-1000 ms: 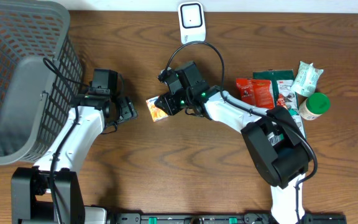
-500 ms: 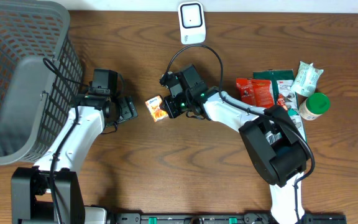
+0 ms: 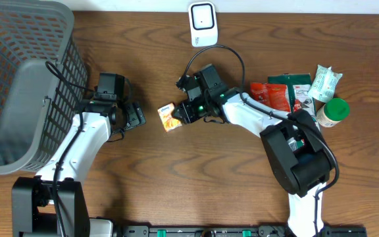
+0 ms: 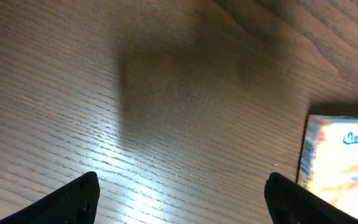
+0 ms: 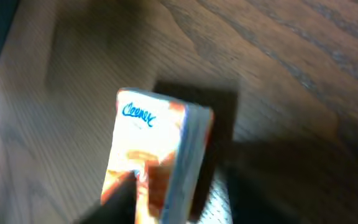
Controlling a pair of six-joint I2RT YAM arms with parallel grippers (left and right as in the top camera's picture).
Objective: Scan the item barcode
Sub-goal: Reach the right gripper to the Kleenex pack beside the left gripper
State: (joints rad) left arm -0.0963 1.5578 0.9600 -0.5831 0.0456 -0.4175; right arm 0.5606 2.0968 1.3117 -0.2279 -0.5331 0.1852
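A grey mesh basket sat at the table's left edge. Beside it the left gripper hovered with its jaws spread wide and nothing between them. The small orange-and-white tissue pack lay on the wood between the two arms, just off the right gripper. Those jaws were not pinching it. The white scanner stood at the far edge. Snack packets and a green-lidded jar lay on the right.

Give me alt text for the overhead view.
Small orange pack lies on a wooden table, the right gripper next to it and the open left gripper farther off. Grey basket at left, white scanner at top, groceries at right.
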